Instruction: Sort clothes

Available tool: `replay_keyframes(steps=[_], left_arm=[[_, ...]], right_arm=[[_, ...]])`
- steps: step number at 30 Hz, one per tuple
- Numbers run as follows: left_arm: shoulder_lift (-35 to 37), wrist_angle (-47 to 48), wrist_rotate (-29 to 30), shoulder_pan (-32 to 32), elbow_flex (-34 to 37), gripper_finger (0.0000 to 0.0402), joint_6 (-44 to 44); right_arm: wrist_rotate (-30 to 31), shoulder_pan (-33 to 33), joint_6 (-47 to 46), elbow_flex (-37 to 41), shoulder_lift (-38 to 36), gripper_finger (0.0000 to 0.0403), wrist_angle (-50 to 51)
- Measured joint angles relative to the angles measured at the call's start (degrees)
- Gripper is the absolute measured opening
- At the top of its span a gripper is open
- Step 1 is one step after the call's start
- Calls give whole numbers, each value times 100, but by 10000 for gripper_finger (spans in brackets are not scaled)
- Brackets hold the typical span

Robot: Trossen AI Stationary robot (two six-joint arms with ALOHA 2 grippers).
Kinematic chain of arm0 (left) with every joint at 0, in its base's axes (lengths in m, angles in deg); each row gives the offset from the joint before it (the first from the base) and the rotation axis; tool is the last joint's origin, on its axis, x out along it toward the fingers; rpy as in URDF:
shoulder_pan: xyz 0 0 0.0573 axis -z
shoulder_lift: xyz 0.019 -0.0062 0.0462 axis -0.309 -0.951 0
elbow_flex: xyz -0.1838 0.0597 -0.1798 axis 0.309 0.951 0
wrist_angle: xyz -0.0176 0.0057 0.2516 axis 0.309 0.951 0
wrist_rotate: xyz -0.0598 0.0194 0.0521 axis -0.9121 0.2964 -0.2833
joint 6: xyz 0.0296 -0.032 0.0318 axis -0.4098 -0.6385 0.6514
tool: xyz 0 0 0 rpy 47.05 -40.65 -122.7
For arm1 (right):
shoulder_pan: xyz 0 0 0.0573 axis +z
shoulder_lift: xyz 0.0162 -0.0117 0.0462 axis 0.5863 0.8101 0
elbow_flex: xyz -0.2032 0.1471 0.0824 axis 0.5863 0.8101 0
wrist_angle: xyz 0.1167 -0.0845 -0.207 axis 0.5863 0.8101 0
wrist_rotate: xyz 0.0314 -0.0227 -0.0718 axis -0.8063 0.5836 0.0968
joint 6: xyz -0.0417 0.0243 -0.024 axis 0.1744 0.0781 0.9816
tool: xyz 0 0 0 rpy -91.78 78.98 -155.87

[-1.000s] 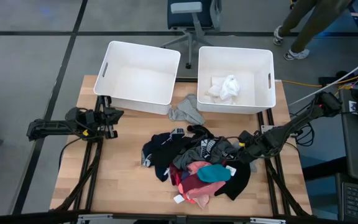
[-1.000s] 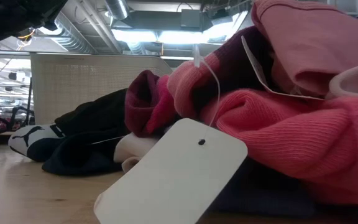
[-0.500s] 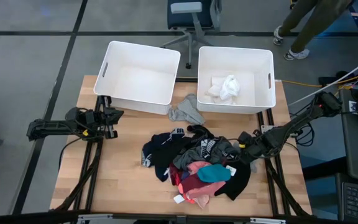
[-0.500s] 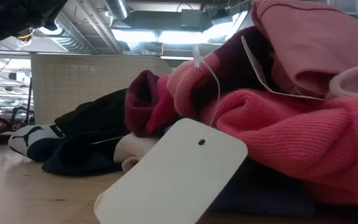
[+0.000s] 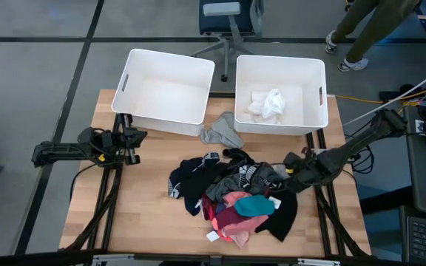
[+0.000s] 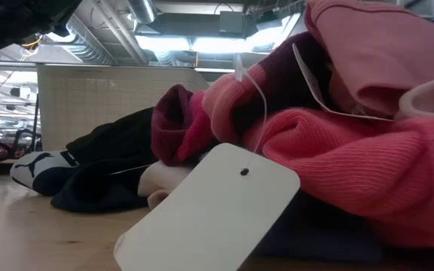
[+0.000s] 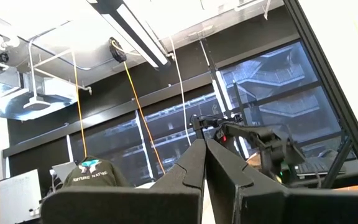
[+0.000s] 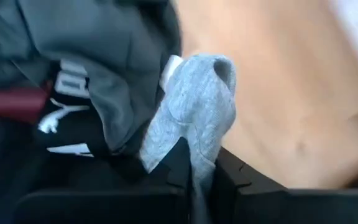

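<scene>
The clothes lie in a mixed pile [image 5: 231,193] on the wooden table: black, grey, pink, red and teal pieces. In the low view the pink pieces [image 6: 353,150] and a white tag [image 6: 209,214] fill the front. My right gripper [image 5: 287,174] is at the pile's right edge, shut on a light grey garment [image 8: 194,118]. My left gripper [image 5: 134,138] waits shut at the table's left, holding nothing; its fingers [image 7: 194,165] point up at the ceiling. A white garment [image 5: 266,103] lies in the right bin [image 5: 313,111]. My right gripper pinches the light grey garment between its two fingers by the end nearest it [image 8: 199,152]. The fingers come from the table's right side, slanting down. The rest of the garment bunches ahead of the fingers against a dark grey piece [image 8: 123,56] of the pile, above the table top.
Two white bins stand side by side at the table's far edge, the left one [image 5: 135,74] holding nothing that shows. A grey garment [image 5: 222,131] lies on the table between them and the pile. Bare wood [image 5: 146,199] shows left of the pile. A person's legs [image 5: 361,33] show beyond the table.
My right arm has shifted a little at the pile's right edge, rising slightly. The black garment at the pile's near right corner has changed shape a little. The left arm has kept still.
</scene>
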Motion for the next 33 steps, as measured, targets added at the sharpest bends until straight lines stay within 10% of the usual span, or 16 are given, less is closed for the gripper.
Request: replay_keyframes(steps=[16,33], left_arm=[[0,-2,0,1,0,4,0],[0,-4,0,0,0,4,0]], right_arm=[[2400,0,1537,-2545,0,29,890],[5523,-943,4259,-3313,-2,30,-546]])
